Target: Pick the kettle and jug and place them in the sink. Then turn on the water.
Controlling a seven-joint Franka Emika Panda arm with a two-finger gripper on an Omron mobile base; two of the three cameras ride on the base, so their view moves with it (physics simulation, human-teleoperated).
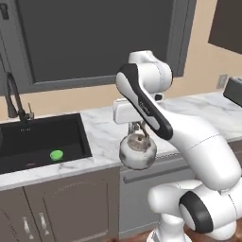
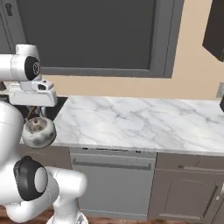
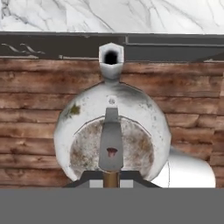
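Observation:
The silver kettle (image 1: 137,151) hangs by its broad, flat handle from my gripper (image 1: 137,126), which is shut on that handle. It hangs in the air just off the front edge of the marble counter (image 1: 106,130), to the right of the sink. From the right base view the kettle (image 2: 38,132) hangs under the gripper (image 2: 33,111). In the hand view the kettle (image 3: 111,131) is seen from above, spout pointing up, below the fingertips (image 3: 111,178). The black sink (image 1: 33,137) lies at the left with its dark faucet (image 1: 12,97); no stream falls from it. The jug is out of view.
A small green cup (image 1: 56,154) lies inside the sink. Grey cabinet doors (image 1: 71,208) and a dishwasher front (image 2: 111,179) stand below the counter. A dark appliance (image 1: 234,90) sits at the counter's far right. A wooden floor (image 3: 35,109) lies beneath the kettle.

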